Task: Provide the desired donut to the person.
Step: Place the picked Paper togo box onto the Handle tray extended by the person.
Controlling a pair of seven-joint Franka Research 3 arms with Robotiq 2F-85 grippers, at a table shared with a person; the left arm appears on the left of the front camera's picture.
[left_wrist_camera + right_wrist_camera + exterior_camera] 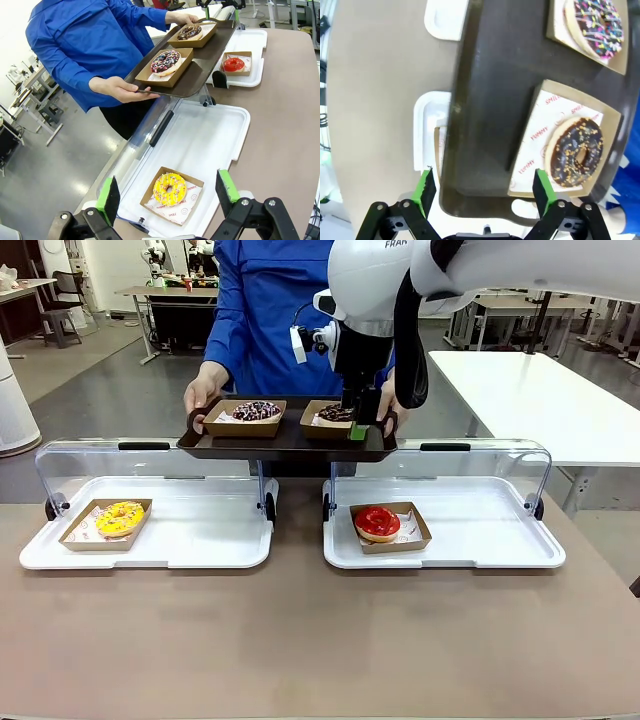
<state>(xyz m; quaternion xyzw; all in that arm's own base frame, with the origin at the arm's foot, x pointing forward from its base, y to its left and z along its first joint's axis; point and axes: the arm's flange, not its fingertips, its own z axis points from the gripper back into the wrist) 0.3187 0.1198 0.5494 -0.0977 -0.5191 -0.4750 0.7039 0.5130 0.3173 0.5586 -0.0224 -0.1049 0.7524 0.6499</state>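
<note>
Brown tabletop (pixel 300 640) is being shared with a person (pixel 270 320) in a blue jacket standing at the far side, and two white display trays with clear lids raised are sitting on it. A yellow donut (pixel 120 517) in a cardboard box is lying in the left white tray (pixel 200 545); a red donut (pixel 377 522) in its box is lying in the right white tray (pixel 480 540).

A dark serving tray (pixel 290 440) is being held out by the person with both hands, above the far edge of the white trays. Two boxed donuts are sitting on it: a sprinkled chocolate donut (pixel 256 410) and a chocolate nut donut (pixel 335 412).

Right tool (pixel 358 430) is being held just over the near right corner of the serving tray, beside the chocolate nut donut's box. Its jaws are standing wide apart, nothing between them; in the right wrist view one green pad (pixel 543 187) is showing over the box's corner. Contact with the box cannot be confirmed.

Judgement: the delivery appears done and the release is being finished. For a clean step, the tool is best being lifted straight up, jaws kept wide, so the box is not being dragged and the tray not being tipped in the person's hands.

Left tool (pixel 170 192) is being held off to the side of the left white tray, pointing toward it, jaws fully apart, holding nothing.
</note>
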